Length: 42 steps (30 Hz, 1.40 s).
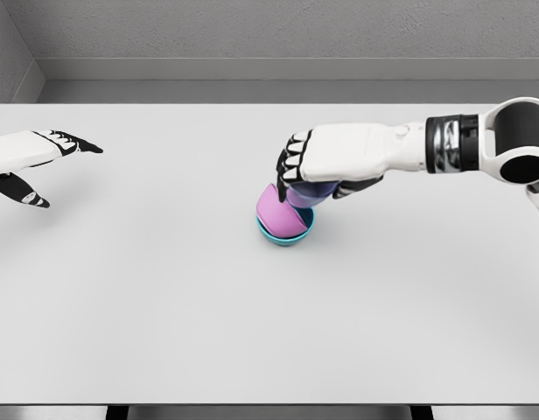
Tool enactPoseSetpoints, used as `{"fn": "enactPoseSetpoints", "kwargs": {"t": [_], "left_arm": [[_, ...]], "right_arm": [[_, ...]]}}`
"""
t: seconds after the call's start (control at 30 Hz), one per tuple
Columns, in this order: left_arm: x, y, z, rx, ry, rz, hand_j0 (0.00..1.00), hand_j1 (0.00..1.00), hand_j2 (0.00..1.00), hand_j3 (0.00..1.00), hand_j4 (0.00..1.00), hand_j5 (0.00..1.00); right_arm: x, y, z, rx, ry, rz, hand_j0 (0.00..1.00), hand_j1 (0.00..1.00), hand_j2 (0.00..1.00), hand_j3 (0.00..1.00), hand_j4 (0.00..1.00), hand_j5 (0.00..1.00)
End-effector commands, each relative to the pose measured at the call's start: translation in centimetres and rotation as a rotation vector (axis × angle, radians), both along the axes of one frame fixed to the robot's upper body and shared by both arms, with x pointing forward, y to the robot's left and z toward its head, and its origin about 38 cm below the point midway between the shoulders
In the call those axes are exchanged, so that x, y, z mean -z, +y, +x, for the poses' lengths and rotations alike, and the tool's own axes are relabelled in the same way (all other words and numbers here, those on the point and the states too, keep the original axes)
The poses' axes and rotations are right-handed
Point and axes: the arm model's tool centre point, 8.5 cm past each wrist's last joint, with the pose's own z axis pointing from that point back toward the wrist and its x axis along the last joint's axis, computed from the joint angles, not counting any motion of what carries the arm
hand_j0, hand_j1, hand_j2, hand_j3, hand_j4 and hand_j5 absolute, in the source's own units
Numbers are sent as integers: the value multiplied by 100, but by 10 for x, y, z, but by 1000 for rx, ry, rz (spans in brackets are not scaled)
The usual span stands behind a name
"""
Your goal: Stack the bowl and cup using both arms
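A teal bowl (287, 234) sits near the middle of the white table (252, 332). A pink-purple cup (280, 210) rests tilted inside it, its open mouth facing right. My right hand (310, 182) reaches in from the right and is shut on a separate blue-purple cup, fingers curled over it from above. The hand hides part of that cup. My left hand (58, 168) hovers at the far left edge of the table, fingers spread and holding nothing, far from the bowl.
The grey back wall (269, 35) runs behind the table's far edge. The table's front edge lies along the bottom of the view.
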Motion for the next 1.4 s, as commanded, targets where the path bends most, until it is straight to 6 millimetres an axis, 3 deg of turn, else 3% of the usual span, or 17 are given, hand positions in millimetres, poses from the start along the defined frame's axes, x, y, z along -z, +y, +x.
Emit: {"fn": "enactPoseSetpoints", "kwargs": {"t": [0.0, 1.1, 1.13, 1.17, 1.37], "left_arm": [[-1, 1, 0, -4, -1, -6, 100, 100, 100, 100, 100, 100], [-1, 1, 0, -4, -1, -6, 100, 100, 100, 100, 100, 100], [-1, 1, 0, -5, -1, -5, 100, 100, 100, 100, 100, 100], [-1, 1, 0, -4, -1, -6, 100, 100, 100, 100, 100, 100], [-1, 1, 0, -4, -1, -6, 100, 100, 100, 100, 100, 100]], "right_arm": [[0, 0, 0, 1, 5, 2, 64, 64, 64, 64, 64, 64], [10, 9, -3, -22, 27, -4, 65, 65, 65, 65, 65, 65], [9, 9, -3, -20, 26, -3, 71, 71, 71, 71, 71, 71], [10, 9, -2, -6, 30, -2, 99, 99, 99, 99, 99, 99], [9, 10, -2, -9, 30, -2, 99, 99, 99, 99, 99, 99]]}}
